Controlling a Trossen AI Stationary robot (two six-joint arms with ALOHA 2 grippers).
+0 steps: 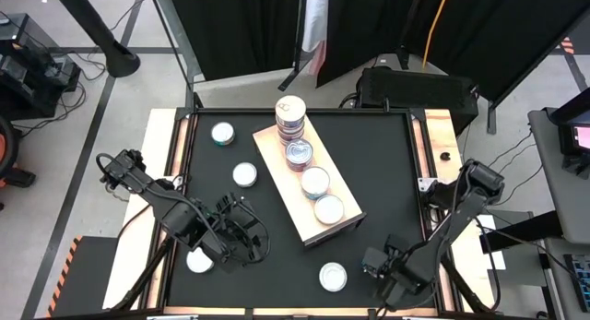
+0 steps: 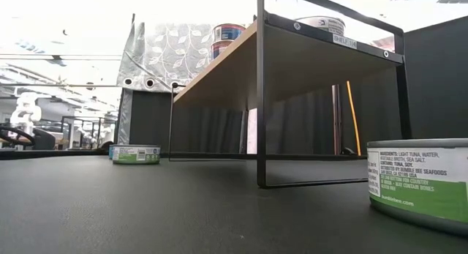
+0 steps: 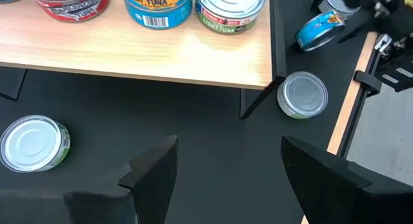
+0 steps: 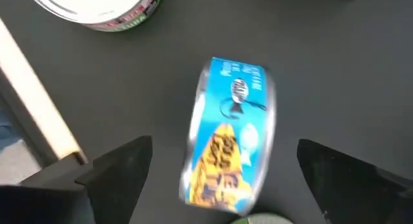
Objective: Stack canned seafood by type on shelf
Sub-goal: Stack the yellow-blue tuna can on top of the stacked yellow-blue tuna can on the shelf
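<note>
In the right wrist view we see a blue-labelled tin (image 4: 229, 130) between the spread fingers (image 4: 119, 169) of the right gripper (image 4: 226, 179). It touches neither finger. The tin stands on its edge, its round axis lying along the black tabletop (image 4: 322, 69), and it appears blurred. The high view does not show this tin; there the right gripper (image 1: 392, 274) is at the near right side, just beside a green-labelled tin (image 1: 333, 277). The left gripper (image 1: 241, 235) waits open at the near left. The shelf (image 1: 277, 177) lies diagonally in the middle and carries a row of tins (image 1: 315, 182). The low view shows best that the shelf (image 2: 241, 53) stands raised on a thin dark frame.
</note>
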